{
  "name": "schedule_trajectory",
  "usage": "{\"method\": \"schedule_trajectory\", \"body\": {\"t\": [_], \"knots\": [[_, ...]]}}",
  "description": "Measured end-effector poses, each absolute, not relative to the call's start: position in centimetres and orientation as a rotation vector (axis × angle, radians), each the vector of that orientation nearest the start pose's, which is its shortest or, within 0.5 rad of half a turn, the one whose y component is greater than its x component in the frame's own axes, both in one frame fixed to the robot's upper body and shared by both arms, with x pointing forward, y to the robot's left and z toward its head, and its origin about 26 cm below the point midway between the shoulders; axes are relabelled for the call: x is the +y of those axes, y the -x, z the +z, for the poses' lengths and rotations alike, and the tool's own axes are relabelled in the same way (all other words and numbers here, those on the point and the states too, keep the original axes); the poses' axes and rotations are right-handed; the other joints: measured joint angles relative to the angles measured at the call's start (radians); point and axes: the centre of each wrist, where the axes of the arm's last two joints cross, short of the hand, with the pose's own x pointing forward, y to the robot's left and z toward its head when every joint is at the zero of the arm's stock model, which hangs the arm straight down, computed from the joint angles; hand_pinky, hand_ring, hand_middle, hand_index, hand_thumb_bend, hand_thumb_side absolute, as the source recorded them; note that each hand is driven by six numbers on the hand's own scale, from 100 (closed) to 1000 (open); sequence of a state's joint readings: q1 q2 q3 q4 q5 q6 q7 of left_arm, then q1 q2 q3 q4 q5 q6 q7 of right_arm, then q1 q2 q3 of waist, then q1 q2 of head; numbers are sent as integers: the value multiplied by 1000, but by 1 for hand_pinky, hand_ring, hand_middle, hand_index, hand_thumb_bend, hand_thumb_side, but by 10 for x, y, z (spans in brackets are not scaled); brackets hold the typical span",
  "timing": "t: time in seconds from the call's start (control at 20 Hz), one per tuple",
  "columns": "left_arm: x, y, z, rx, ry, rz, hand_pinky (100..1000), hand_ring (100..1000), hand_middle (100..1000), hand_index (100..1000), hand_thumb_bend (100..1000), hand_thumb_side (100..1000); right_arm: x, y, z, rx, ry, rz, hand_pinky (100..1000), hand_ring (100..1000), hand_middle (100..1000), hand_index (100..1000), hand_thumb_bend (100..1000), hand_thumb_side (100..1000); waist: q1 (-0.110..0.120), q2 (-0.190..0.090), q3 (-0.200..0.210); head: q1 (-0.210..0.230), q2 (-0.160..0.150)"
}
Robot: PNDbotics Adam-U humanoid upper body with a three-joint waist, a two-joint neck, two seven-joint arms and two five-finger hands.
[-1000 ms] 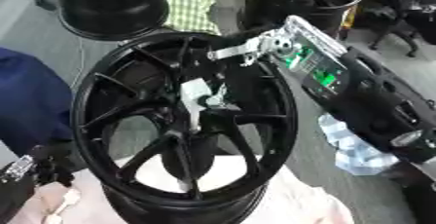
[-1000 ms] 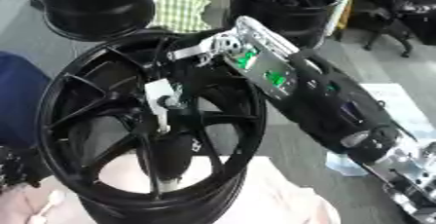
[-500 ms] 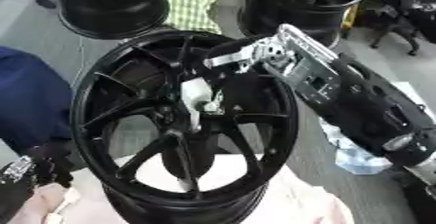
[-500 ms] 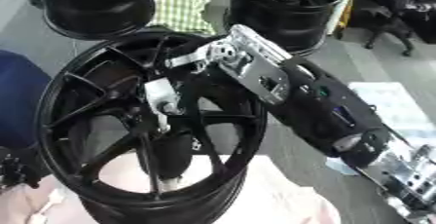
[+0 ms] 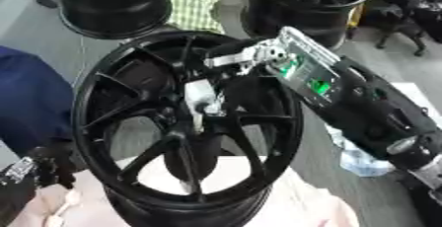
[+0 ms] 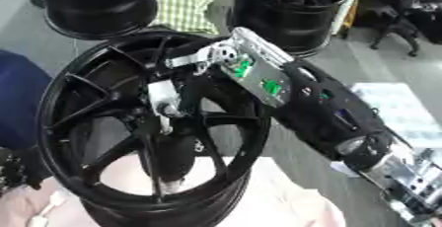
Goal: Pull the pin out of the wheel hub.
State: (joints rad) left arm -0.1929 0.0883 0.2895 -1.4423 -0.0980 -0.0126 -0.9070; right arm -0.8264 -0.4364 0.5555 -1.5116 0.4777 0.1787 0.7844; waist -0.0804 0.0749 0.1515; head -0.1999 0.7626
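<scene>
At centre frame stands the black wheel hub (image 5: 186,122), tilted on pale cloth (image 5: 285,201), with the light-coloured pin (image 5: 200,103) seated at its centre; the right hand (image 5: 246,59) reaches over the upper rim, fingers near the pin, their closure cannot be told. Left hand (image 5: 39,169) rests at the lower left corner.

- A grey floor (image 5: 52,48) stretches across the workspace, evenly lit.
- Two black wheel rims stand at the far edge: one at the upper left (image 5: 112,4), one at the upper middle (image 5: 315,4).
- Between them lies a green-and-white checked cloth (image 5: 194,4).
- A dark blue fabric mass (image 5: 30,102) fills the left side.
- A pale pink cloth (image 5: 285,204) covers the near surface.
- A crumpled whitish-blue checked cloth (image 5: 358,157) rests on the floor at right.
- A dark, blurred shape (image 5: 406,18) sits at the upper right.
</scene>
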Motion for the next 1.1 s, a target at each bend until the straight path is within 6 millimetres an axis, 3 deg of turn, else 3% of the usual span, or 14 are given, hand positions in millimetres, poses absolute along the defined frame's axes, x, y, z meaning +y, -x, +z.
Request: {"method": "schedule_trajectory", "body": {"t": [0.3, 0.7, 0.9, 1.1], "knots": [[321, -318, 13, -1502, 396, -654, 581, 578, 596, 790, 100, 914, -138, -385, 210, -1358, 246, 1797, 751, 723, 549, 692, 151, 399, 0, 0, -2, -2, 0], [322, -315, 9, -1490, 390, -650, 581, 578, 596, 790, 100, 915, -152, -370, 247, -1437, 247, 1777, 745, 708, 537, 685, 136, 375, 0, -6, -21, 7, 1], [326, -311, 5, -1477, 384, -637, 581, 579, 597, 790, 100, 915, -173, -355, 280, -1515, 287, 1728, 745, 701, 530, 682, 135, 344, -1, -22, -44, 22, 2], [334, -306, 0, -1462, 370, -619, 580, 579, 597, 790, 100, 917, -216, -335, 302, -1567, 405, 1588, 743, 694, 524, 680, 149, 307, -8, -38, -72, 41, 6]]}}
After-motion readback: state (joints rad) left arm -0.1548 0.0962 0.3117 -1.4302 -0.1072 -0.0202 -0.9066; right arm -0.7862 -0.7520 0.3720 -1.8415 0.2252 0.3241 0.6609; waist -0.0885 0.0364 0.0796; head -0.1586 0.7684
